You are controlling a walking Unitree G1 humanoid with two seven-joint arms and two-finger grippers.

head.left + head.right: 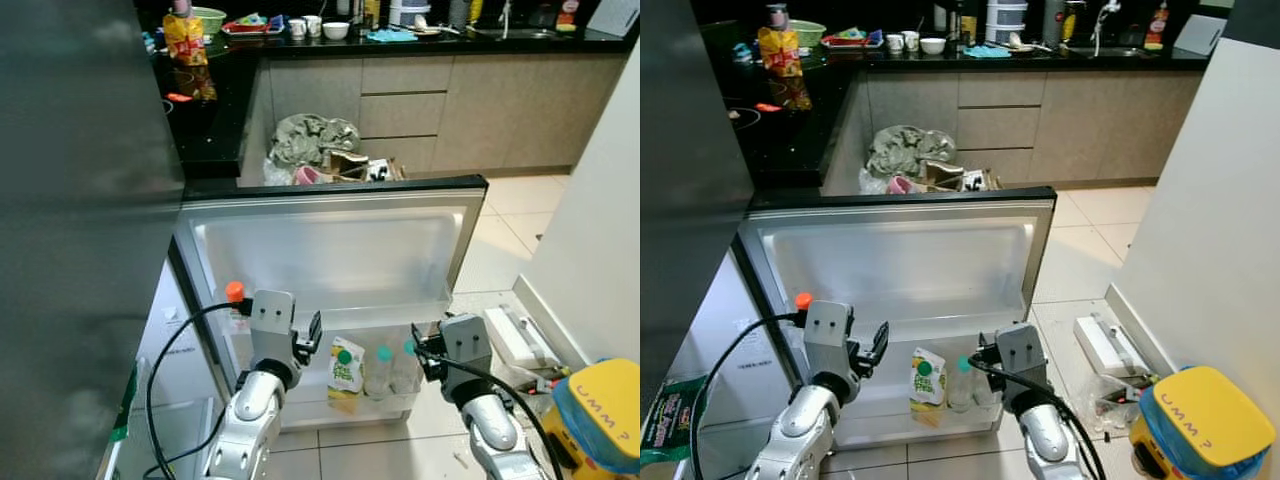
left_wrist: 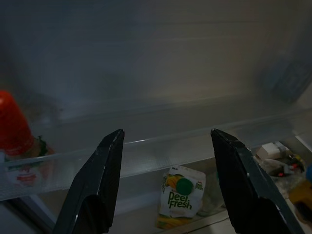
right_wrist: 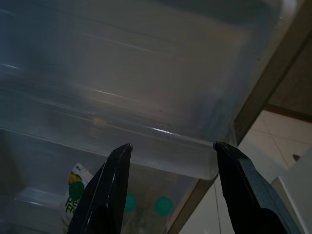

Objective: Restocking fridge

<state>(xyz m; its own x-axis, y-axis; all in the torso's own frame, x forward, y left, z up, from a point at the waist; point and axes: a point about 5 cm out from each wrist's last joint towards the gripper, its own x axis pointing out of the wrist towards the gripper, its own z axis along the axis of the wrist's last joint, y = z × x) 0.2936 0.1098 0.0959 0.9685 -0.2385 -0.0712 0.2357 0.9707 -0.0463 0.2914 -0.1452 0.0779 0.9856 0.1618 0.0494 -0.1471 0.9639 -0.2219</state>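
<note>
Fridge door [image 1: 330,235] stands swung open in front of the robot, its pale inner side facing the camera, with a clear upper shelf [image 1: 345,305] and a lower shelf [image 1: 350,405] beneath it. On the lower shelf a juice carton [image 1: 346,372] with a green cap stands upright, and just beside it on the robot's right are two clear bottles [image 1: 379,372] with teal caps. At the left end of the upper shelf sits a bottle with an orange cap [image 1: 235,292].

The left end effector [image 1: 313,333] is raised in front of the door, near the upper shelf and above the carton; in the left wrist view its two black fingers [image 2: 95,185] are spread wide apart with nothing between them, and the carton shows below the gap. The right end effector [image 1: 424,358] is held at the right side of the door, close to the teal-capped bottles; the right wrist view shows its fingers [image 3: 109,187] also spread wide and holding nothing, with the carton and both teal caps visible low down through the clear shelf.

Beyond the door, a bundle of crumpled cloth and bags [image 1: 315,140] lies on the tiled floor against the kitchen cabinets [image 1: 430,100]. The dark table [image 1: 300,40] above carries cups, a bowl and a yellow snack bag [image 1: 185,40]. A yellow-lidded container [image 1: 605,410] stands at the robot's lower right.
</note>
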